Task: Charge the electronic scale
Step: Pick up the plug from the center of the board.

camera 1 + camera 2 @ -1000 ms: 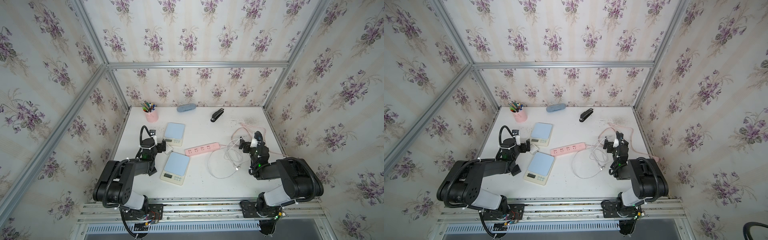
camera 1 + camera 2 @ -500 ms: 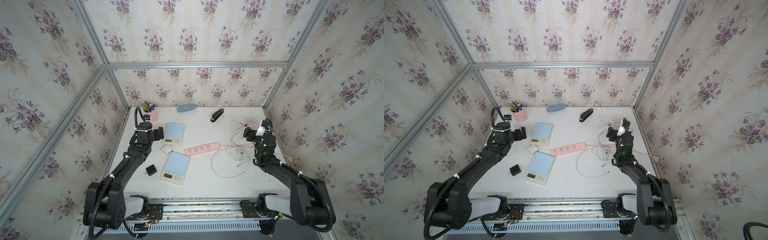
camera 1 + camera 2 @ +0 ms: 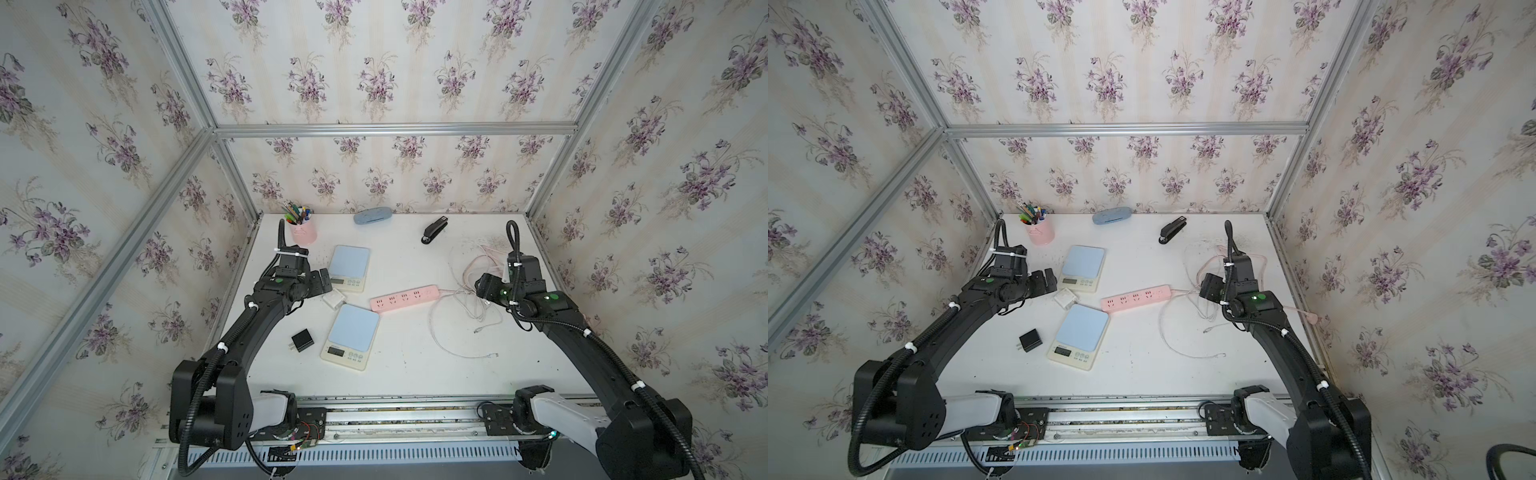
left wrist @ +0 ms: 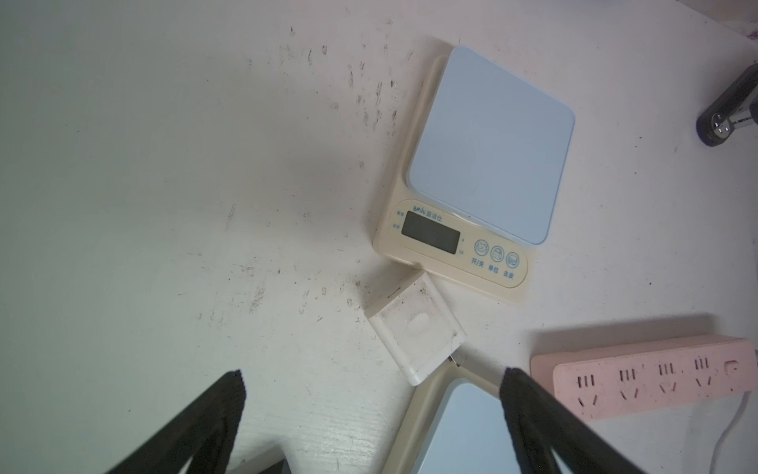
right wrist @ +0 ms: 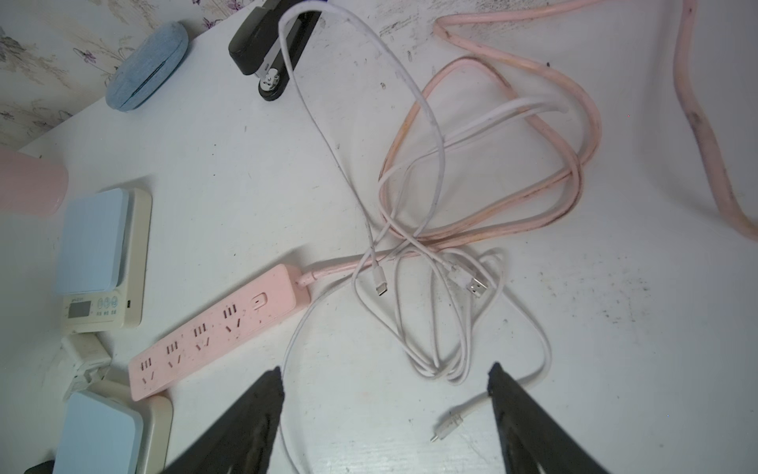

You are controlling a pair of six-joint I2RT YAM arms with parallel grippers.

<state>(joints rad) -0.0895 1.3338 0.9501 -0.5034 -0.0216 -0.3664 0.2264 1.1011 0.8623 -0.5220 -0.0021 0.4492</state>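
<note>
The left pincer (image 4: 371, 373) hovers released over the white surface (image 4: 143, 164). A white charger block (image 4: 414, 330) lies just ahead of its tips, beside one electronic scale (image 4: 484, 164), with a second scale (image 3: 351, 336) near, to its right. The right pincer (image 5: 385, 367), likewise spread and empty, hangs over tangled white cables (image 5: 430, 254). A loose plug (image 5: 447, 424) shows between its fingers (image 5: 246, 422), and the pink power strip (image 5: 217, 334) lies beyond, to its left.
</note>
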